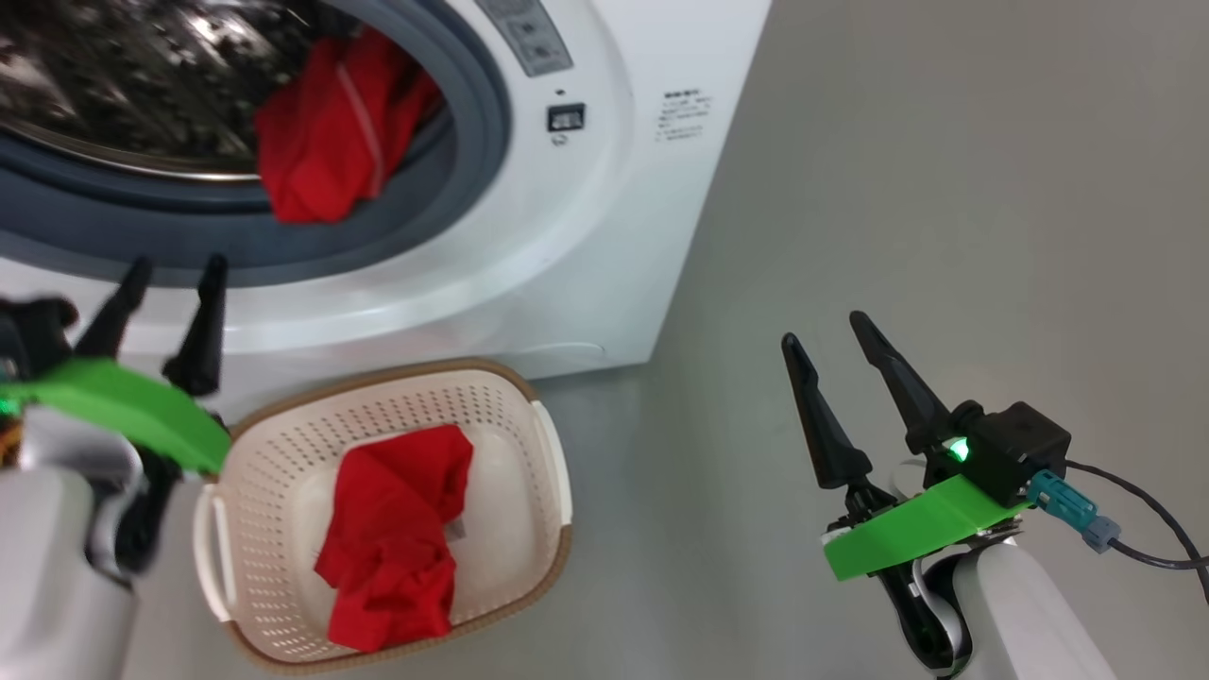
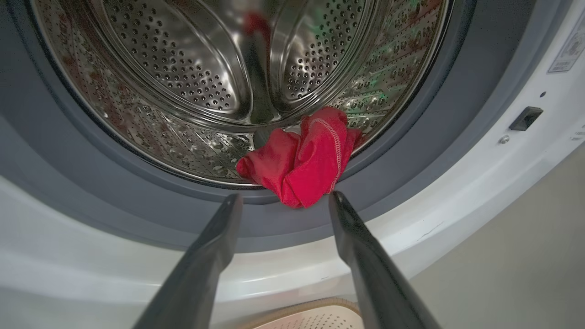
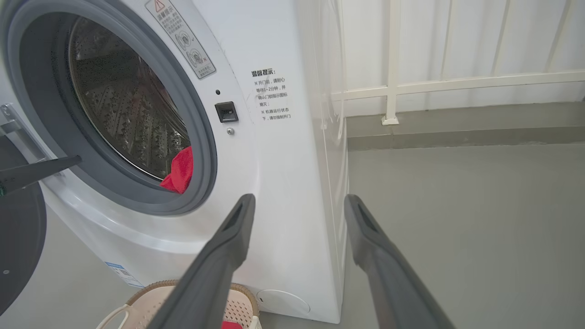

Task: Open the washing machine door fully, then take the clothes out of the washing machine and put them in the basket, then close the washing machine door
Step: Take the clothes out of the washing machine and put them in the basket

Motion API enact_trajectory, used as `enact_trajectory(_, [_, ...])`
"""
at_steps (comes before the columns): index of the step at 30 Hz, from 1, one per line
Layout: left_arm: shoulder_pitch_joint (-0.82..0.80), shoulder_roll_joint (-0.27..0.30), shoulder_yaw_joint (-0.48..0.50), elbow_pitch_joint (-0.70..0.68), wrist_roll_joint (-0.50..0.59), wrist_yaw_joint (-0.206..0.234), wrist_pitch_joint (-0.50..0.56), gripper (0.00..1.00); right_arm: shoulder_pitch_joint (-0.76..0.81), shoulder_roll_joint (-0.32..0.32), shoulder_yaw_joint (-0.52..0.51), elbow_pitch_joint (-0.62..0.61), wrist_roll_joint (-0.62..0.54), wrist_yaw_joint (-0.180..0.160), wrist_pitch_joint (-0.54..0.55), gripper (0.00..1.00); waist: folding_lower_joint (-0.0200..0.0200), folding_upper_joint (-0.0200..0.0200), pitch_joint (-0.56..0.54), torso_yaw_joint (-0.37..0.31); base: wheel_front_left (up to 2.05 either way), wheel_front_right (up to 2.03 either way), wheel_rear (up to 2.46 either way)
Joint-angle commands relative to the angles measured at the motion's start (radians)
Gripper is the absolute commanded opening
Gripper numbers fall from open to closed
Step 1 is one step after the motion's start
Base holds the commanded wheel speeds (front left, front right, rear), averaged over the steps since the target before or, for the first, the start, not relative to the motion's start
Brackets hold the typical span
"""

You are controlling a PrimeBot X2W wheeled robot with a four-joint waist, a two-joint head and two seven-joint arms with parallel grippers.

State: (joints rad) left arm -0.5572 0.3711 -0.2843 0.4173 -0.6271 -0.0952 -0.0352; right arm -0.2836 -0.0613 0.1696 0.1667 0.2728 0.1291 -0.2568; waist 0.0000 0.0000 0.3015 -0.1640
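Note:
The white washing machine (image 1: 586, 246) stands with its drum open. One piece of the red clothes (image 1: 331, 132) lies over the drum's lip on the grey gasket, also the red garment (image 2: 299, 157) in the left wrist view and the garment (image 3: 180, 171) in the right wrist view. Another red garment (image 1: 397, 538) lies in the cream basket (image 1: 283, 453) on the floor before the machine. My left gripper (image 1: 175, 274) is open, its tips just below the drum opening, a little short of the garment (image 2: 285, 196). My right gripper (image 1: 826, 331) is open over bare floor to the right. The black washing machine door (image 3: 18, 246) hangs open at the left.
Grey floor (image 1: 945, 189) stretches to the right of the machine. A white railing (image 3: 393, 87) and a low kerb run behind it. A dark cable (image 1: 1143, 529) trails from my right wrist. The door latch socket (image 1: 566, 117) sits on the machine's front, right of the opening.

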Motion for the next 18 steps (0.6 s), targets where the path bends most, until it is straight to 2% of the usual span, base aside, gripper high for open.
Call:
enact_trajectory(1, [-0.072, 0.050, 0.029, 0.014, -0.002, -0.011, 0.011, 1.00, -0.013, 0.010, 0.026, -0.032, -0.011, 0.002, -0.005, 1.00, 0.0000, 0.0000, 0.048, -0.043, 0.00, 0.00, 0.00])
enact_trajectory(11, [-0.302, 0.072, -0.009, 0.197, -0.017, -0.030, 0.068, 1.00, -0.022, 0.011, 0.040, -0.073, 0.033, 0.002, -0.005, 1.00, 0.0000, 0.0000, 0.138, -0.106, 0.00, 0.00, 0.00])
enact_trajectory(18, [-0.469, 0.094, -0.039, 0.269, -0.117, -0.035, 0.185, 1.00, -0.032, 0.011, 0.060, -0.100, 0.057, 0.002, -0.005, 1.00, 0.0000, 0.0000, 0.204, -0.160, 0.00, 0.00, 0.00])
